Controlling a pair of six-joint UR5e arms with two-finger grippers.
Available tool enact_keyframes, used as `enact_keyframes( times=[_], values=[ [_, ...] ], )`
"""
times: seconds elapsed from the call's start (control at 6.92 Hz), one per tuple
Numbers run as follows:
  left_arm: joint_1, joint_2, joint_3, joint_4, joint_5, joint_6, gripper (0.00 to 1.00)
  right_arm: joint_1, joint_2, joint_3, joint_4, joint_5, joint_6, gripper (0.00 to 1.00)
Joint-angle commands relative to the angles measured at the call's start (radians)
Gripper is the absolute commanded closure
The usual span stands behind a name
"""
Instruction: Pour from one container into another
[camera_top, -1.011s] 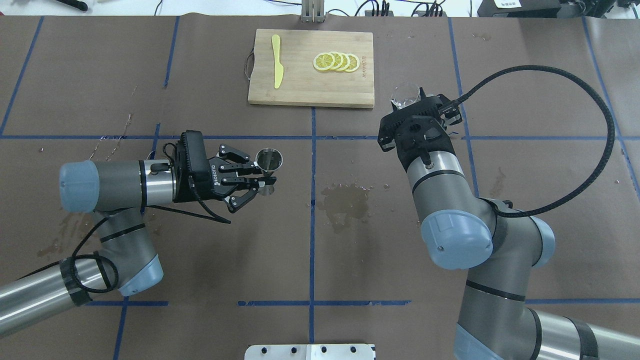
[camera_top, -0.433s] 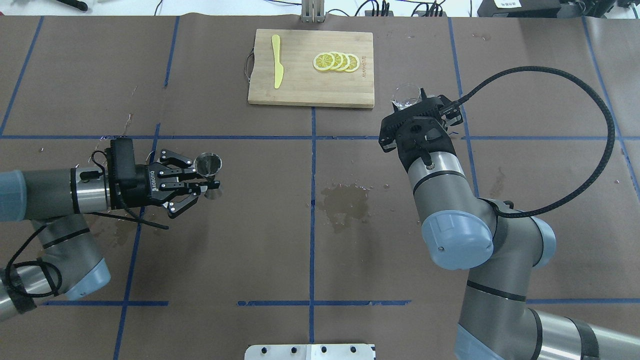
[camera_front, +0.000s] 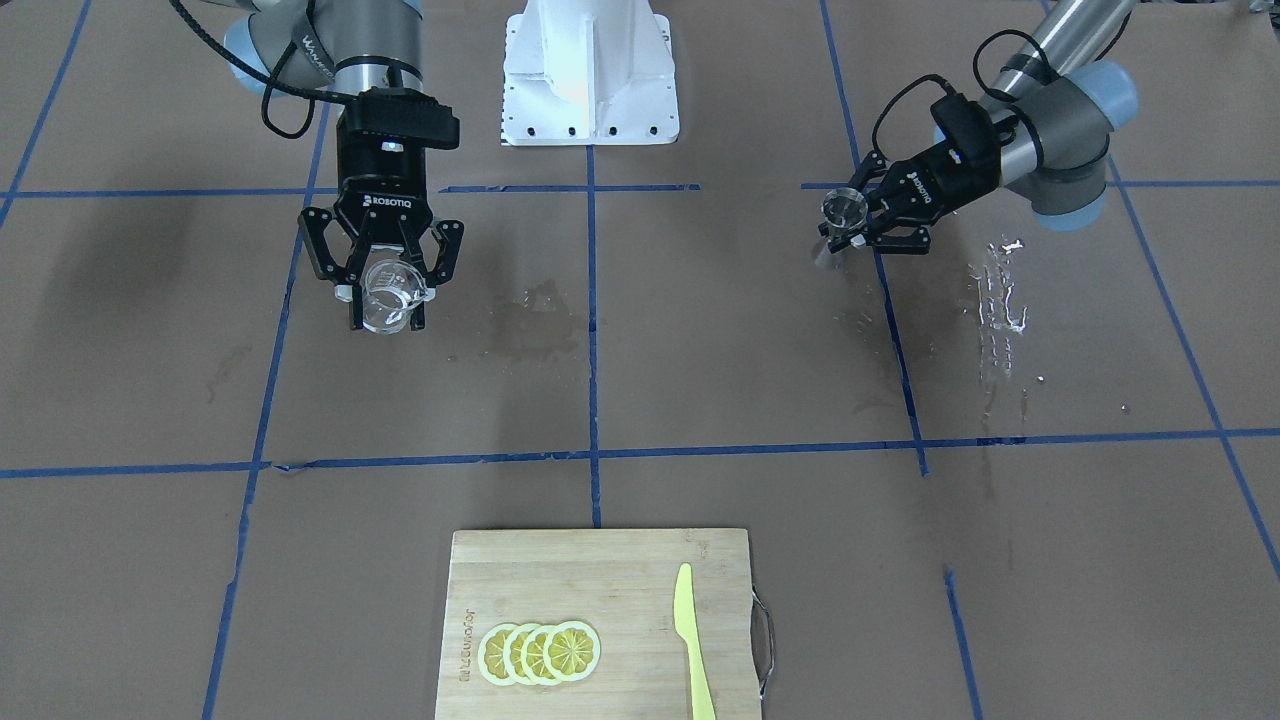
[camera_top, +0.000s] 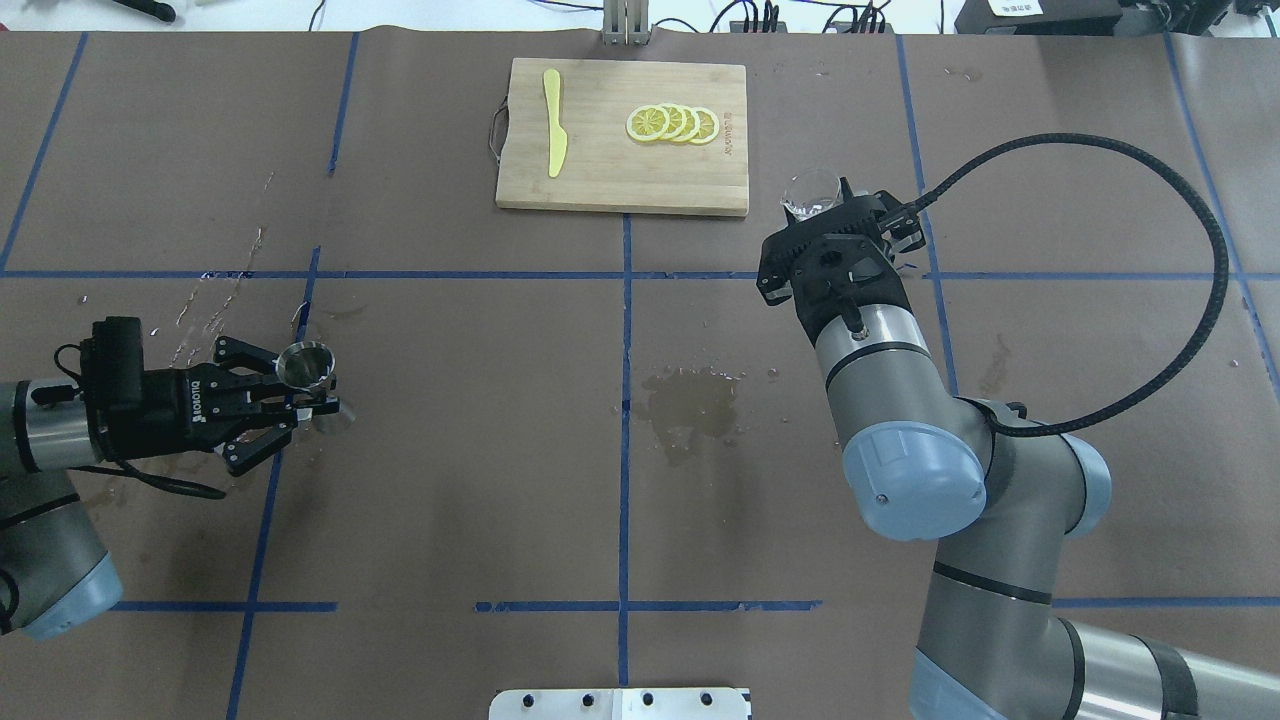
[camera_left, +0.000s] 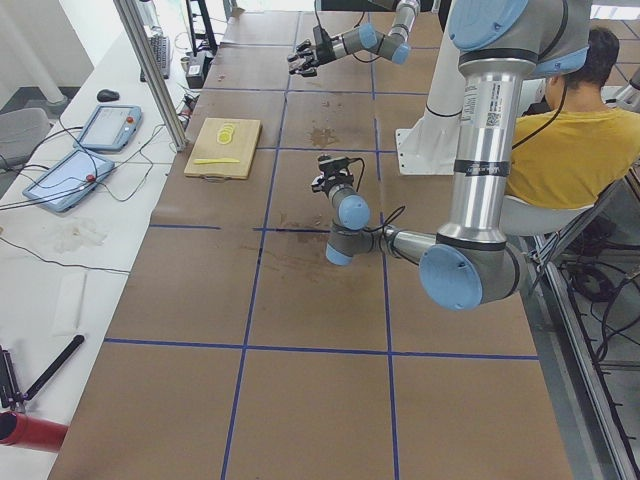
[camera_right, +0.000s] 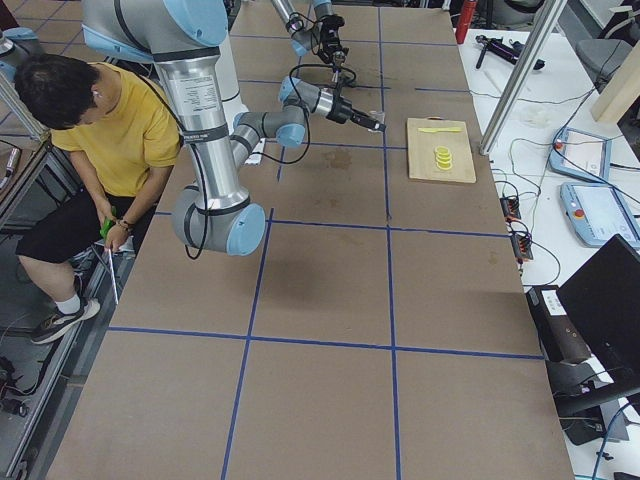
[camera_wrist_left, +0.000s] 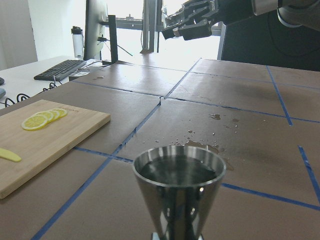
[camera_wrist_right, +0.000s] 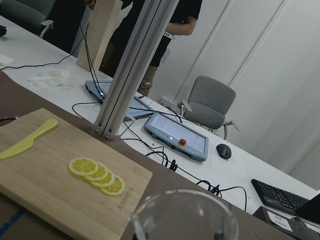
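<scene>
Nearest the robot, the left gripper (camera_top: 312, 398) is clamped on the narrow waist of a steel jigger (camera_top: 305, 365), held upright above the bench (camera_top: 450, 500) towards its left side. The left wrist view shows a dark, reflective surface just under the rim, which I judge to be liquid filling it almost full. Main risk: with so little room below the rim, a quick move or early tilt would spill liquid before it reaches the receiving vessel. Droplets (camera_top: 215, 300) beside this gripper and a damp patch (camera_top: 690, 400) at mid-bench show that the surface is already wet. Farther out on the right side, the right gripper (camera_front: 386, 310) is closed on the wall of a clear spouted glass (camera_top: 808, 190), held upright off the bench. No liquid can be made out in it, though clear liquid would be hard to see. The two containers are well apart, so pouring does not look possible from these positions. Second risk: the glass mouth is small and its wall smooth, so a misaligned pour would miss, or the glass might shift in the grip. Beyond the glass, near but not touching, lies a board (camera_top: 600, 180) carrying lemon slices (camera_top: 672, 123) and a knife (camera_top: 555, 120), within splash range.
</scene>
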Motion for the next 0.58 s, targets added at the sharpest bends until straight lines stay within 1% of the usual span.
enact_keyframes(
  times=[0.0, 0.14, 0.29, 0.43],
  values=[
    [0.0, 0.121, -0.047, -0.037, 0.062, -0.017, 1.0, 0.0, 0.0, 0.0, 0.0, 0.0, 0.0, 1.0],
    [0.003, 0.138, -0.047, -0.047, 0.175, -0.116, 1.0, 0.0, 0.0, 0.0, 0.0, 0.0, 0.0, 1.0],
    [0.009, 0.15, -0.043, -0.073, 0.205, -0.135, 1.0, 0.0, 0.0, 0.0, 0.0, 0.0, 0.0, 1.0],
    [0.015, 0.173, -0.043, -0.086, 0.262, -0.161, 1.0, 0.0, 0.002, 0.0, 0.002, 0.0, 0.0, 1.0]
  ],
)
